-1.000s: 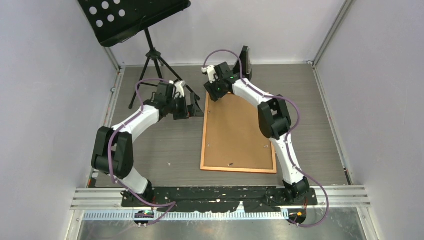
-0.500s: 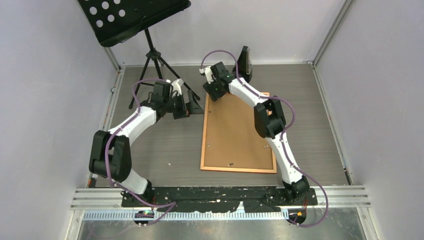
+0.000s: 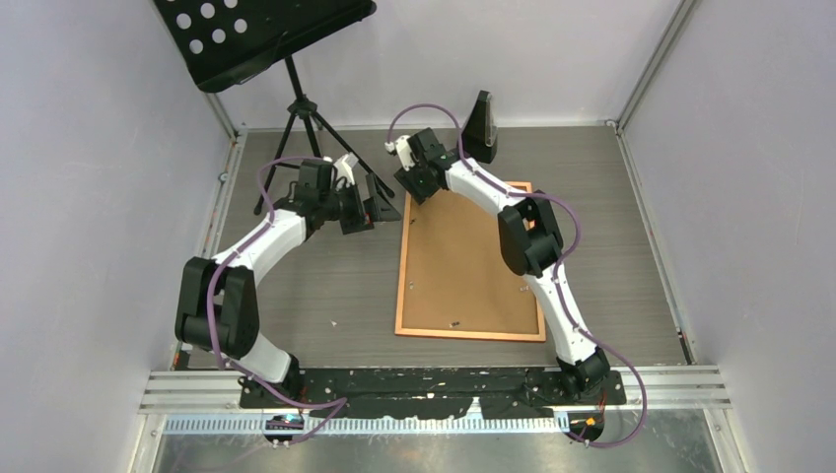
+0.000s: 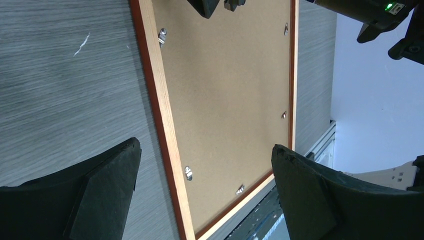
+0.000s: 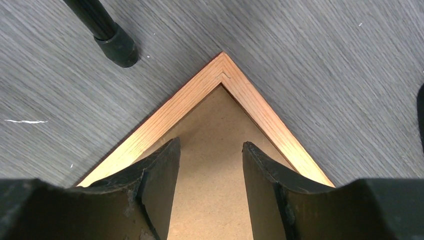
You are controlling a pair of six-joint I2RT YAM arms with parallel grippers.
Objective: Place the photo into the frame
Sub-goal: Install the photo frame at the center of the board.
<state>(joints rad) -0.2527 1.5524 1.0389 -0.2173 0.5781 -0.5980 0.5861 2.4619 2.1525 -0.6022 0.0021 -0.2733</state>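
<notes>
Left arm point(image 3: 258, 239) and right arm point(image 3: 480, 187) are showing smooth white shells running between bulky black joint housings. A purple cable point(image 3: 419, 109) is looping along each of them, and a small green light point(image 4: 389, 6) is glowing on the right wrist. Matte black fingers point(image 5: 155, 177) are tapering to blunt wedges.

Copper-orange frame point(image 3: 471, 336) lying flat, back side up.

This looks like a robot lab: two arms point(image 3: 261, 239) are bolted to a metal rail point(image 3: 690, 379) at the edge of a grey table point(image 3: 325, 286) boxed in by plain walls point(image 3: 89, 197).
</notes>
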